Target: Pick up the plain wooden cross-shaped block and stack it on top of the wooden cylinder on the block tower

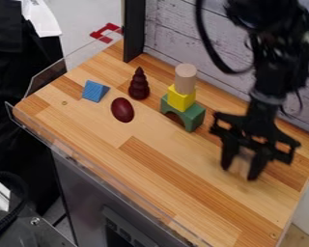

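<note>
Right of the green arch (192, 118), at the black gripper (241, 171), showing a pale-tan, blurred piece (245, 157) between the jaws. Cannot tell whether clenched on it or released.

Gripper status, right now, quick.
Gripper: low over the wooden surface, right of the green arch block; whether it is open or closed on something can't be told.

Black robot arm (271, 67), extending upward from the pincer (239, 173) at a slight tilt. The wrist (267, 99), ringed by a grey band, lies above the pincer, which points down toward the worktop (154, 166).
</note>
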{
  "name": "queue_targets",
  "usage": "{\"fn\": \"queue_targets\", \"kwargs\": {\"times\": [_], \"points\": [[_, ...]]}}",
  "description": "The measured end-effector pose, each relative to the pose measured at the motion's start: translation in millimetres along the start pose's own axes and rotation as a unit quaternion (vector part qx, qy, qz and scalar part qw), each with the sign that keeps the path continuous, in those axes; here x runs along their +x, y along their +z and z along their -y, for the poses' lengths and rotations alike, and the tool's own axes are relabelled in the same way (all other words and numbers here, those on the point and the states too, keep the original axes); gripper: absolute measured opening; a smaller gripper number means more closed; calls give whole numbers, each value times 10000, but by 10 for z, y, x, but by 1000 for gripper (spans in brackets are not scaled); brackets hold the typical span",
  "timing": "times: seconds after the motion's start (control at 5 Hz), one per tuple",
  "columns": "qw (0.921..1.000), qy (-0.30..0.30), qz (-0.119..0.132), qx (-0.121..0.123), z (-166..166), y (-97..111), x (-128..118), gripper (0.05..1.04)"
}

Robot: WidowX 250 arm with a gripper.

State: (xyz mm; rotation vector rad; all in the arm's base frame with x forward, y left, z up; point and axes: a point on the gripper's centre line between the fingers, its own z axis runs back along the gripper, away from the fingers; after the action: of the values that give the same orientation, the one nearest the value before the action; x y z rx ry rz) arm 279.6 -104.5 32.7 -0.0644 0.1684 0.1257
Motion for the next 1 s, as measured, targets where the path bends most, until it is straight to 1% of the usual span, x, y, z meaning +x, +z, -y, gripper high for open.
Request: {"fn": "queue_targets", "kwargs": {"times": [0.2,0.4,0.6,0.8,1.0], "points": [[9972,573,466,-152,-294,567,-34,461],[9907,1253,385,-375,-702,834,-69,461],[9866,1558,441,-209,-955,1089,36,461],[9873,1561,304,-29,-1016,1114,192,461],[9874,1559,240,143,-1051,1115,311,461]]}}
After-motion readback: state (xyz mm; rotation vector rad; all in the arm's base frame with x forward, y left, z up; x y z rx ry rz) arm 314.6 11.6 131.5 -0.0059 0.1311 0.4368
